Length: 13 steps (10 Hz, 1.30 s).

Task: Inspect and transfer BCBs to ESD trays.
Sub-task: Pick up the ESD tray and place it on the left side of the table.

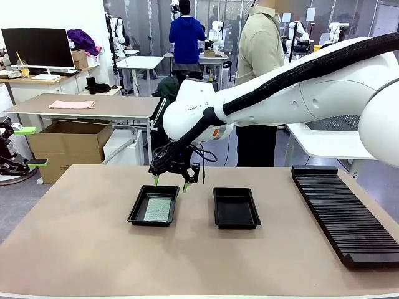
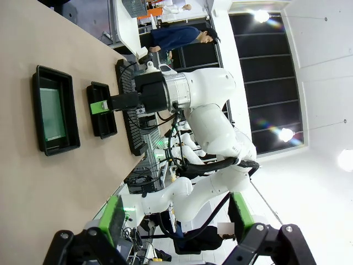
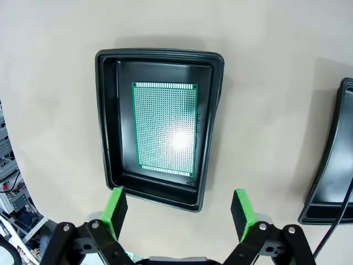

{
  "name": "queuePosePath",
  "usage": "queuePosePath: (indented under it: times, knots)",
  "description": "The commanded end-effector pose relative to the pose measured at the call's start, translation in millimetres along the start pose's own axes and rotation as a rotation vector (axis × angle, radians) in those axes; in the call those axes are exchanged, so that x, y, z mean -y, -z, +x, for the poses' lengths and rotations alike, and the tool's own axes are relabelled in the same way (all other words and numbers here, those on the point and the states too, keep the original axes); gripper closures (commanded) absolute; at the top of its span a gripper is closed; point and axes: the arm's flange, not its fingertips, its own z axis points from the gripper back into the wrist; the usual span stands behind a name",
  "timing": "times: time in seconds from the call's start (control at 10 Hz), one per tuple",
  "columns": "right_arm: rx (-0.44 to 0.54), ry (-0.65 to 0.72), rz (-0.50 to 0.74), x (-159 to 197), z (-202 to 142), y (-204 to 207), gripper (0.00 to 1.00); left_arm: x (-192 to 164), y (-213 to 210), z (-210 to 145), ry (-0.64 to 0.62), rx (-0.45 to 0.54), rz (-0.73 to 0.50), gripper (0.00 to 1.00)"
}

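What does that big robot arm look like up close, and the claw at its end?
The right arm is a chain of rounded white shells, with dark lettering near the wrist and a black ribbed hose running along it. The right claw is black, with thin black cables and two fingers tipped in bright green pads. The left claw looks the same.

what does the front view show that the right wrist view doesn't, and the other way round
Front view adds: the long black slotted rack on the table's right and a person standing at the far side. Right wrist view adds: the BCB from straight above, its fine grid of holes plain to see. Both share: the ESD tray holding that board, the empty tray beside it, and the open right gripper above the filled tray.
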Motion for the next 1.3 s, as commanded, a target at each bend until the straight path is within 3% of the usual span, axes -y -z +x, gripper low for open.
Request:
queuePosePath:
  times: [0.0,0.8,0.9,1.2]
  knots:
    - [0.004,-0.006,0.018,0,0,1,0.00,0,0,-1,-0.001,0.002,-0.001,0.00]
    - [0.000,0.000,0.000,0,0,0,0.00,0,0,-1,-0.001,0.002,-0.001,0.00]
    - [0.027,0.020,0.074,12,-9,-8,0.00,0,0,0,0.000,0.000,0.000,0.00]
    - [0.045,0.035,0.225,51,-33,-25,0.00,27,23,10,0.010,-0.038,0.212,0.00]
